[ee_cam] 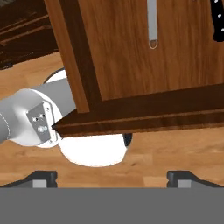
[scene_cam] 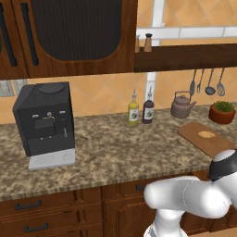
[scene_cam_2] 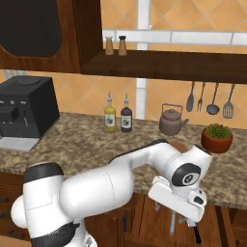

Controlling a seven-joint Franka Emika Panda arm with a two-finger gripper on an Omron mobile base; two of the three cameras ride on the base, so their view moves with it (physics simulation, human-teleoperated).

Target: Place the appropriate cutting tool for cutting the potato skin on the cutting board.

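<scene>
The gripper (scene_cam_2: pixel 181 219) hangs low in front of the counter, below the countertop edge and in front of the wooden cabinet fronts, pointing downward. In the right base view its fingers reach down beside two slim items: a pale silvery one (scene_cam_2: pixel 172 226) and a dark-handled one (scene_cam_2: pixel 196 234) just to its right. Whether either is the cutting tool cannot be told, but the fingers clasp nothing. In the hand view the two finger tips (ee_cam: pixel 43 177) stand wide apart at the bottom, with nothing visible between them, and above them sits an open wooden drawer over the wood floor; a silvery strip (ee_cam: pixel 152 24) and a dark riveted handle (ee_cam: pixel 217 19) show at the top of that drawer.

Well above the gripper and further back, on the granite counter (scene_cam: pixel 106 148), lies the cutting board (scene_cam: pixel 203 138), with the potato (scene_cam: pixel 206 134) resting on it (a small yellowish oval). Beyond the board stand a kettle (scene_cam_2: pixel 171 120) and a potted plant (scene_cam_2: pixel 217 137), and above them utensils (scene_cam_2: pixel 208 99) hang on hooks. Up and to the gripper's left are two bottles (scene_cam_2: pixel 118 116), and further left a black coffee machine (scene_cam: pixel 45 121).
</scene>
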